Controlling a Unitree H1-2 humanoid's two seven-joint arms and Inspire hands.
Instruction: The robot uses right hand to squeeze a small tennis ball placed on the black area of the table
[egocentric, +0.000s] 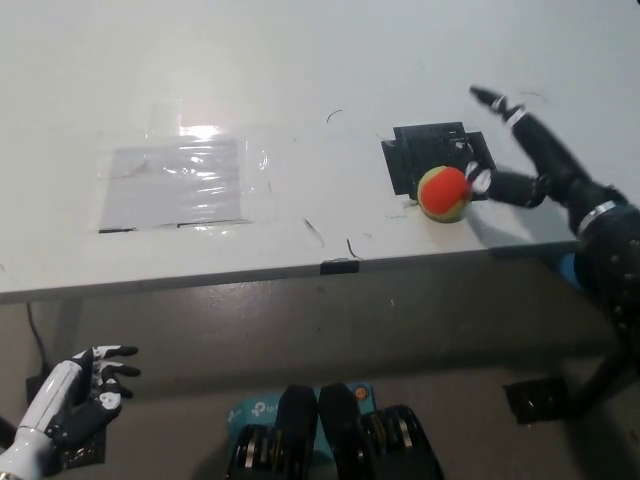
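Observation:
A small orange and yellow-green tennis ball (443, 192) lies on the front edge of the black taped area (432, 155) on the white table (300, 80). My black right hand (535, 160) reaches in from the right, open, fingers spread. One finger is near the ball's right side while the others stretch above the black area. My white left hand (80, 395) rests low at the lower left, below the table edge, fingers apart and holding nothing.
A clear plastic sheet (180, 180) is taped flat on the table's left half. The table's front edge (335, 266) runs just below the ball, with the floor beneath.

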